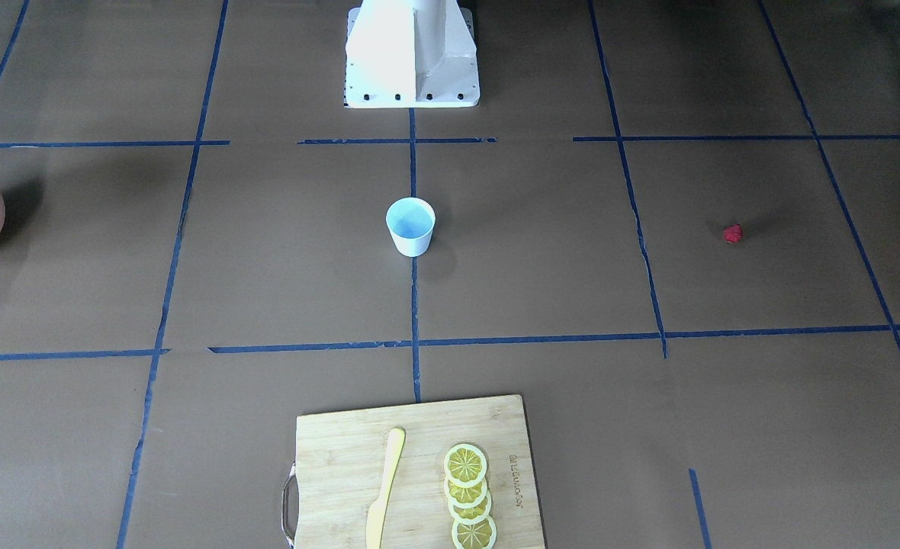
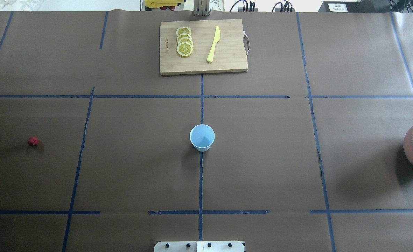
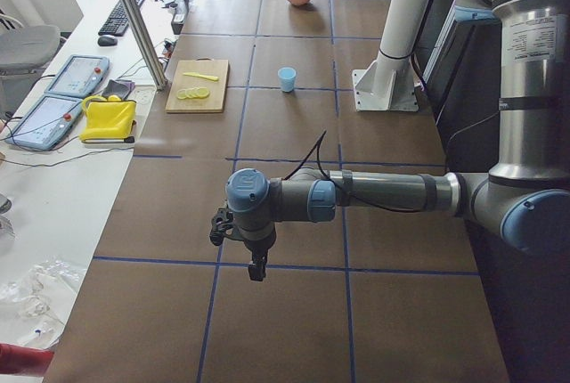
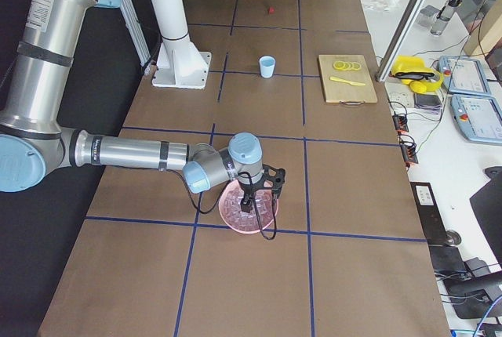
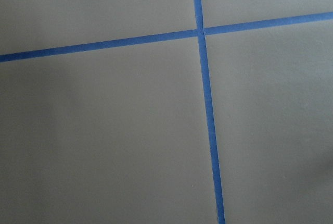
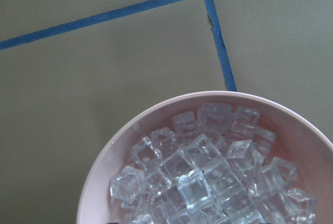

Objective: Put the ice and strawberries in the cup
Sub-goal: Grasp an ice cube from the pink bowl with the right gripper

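The white cup (image 2: 202, 137) with a light blue inside stands upright at the table's middle, also in the front view (image 1: 410, 226). The red strawberry (image 2: 33, 141) lies alone on the robot's left side (image 1: 733, 233). The ice (image 6: 203, 177) is a heap of clear cubes in the pinkish-brown bowl (image 2: 411, 140) at the far right edge. My right gripper (image 4: 249, 204) hangs just above that bowl; it is open. My left gripper (image 3: 257, 269) hovers over bare table far to the left, fingers pointing down; it is wide open. Neither wrist view shows fingers.
A wooden cutting board (image 2: 227, 64) at the far middle edge holds several lemon slices (image 2: 184, 41) and a yellow knife (image 2: 213, 44). The robot's white base (image 1: 412, 57) stands at the near middle edge. Blue tape lines cross the brown table cover.
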Motion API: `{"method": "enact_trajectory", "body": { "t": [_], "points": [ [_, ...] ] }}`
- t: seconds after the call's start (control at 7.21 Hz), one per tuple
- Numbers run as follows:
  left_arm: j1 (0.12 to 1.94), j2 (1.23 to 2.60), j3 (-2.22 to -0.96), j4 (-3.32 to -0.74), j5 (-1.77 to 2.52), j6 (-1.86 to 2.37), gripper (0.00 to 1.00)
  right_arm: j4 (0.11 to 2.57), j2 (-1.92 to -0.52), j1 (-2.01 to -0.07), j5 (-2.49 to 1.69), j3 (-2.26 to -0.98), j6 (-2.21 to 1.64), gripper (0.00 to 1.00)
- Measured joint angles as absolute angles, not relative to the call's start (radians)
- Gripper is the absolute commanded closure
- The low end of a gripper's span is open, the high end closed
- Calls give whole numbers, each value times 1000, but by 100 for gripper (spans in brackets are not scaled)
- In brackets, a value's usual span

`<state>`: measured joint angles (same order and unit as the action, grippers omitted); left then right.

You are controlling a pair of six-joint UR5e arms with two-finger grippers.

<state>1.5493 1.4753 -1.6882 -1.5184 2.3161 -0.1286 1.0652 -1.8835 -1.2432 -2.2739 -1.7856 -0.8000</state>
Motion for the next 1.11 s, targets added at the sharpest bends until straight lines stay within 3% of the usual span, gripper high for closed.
{"method": "enact_trajectory", "body": {
  "t": [0.42, 0.83, 1.11],
  "points": [
    [1549, 1457, -1708, -1519, 2316, -130, 0, 1066, -1947, -1187, -2267, -1819, -900, 13],
    [1549, 1431, -1746, -1519, 2316, -129, 0, 1065, -1957, -1146, -2266, -1818, -946, 26],
    [1549, 1429, -1753, -1520, 2316, -129, 0, 1066, -1955, -1142, -2262, -1814, -949, 27]
  ]
}}
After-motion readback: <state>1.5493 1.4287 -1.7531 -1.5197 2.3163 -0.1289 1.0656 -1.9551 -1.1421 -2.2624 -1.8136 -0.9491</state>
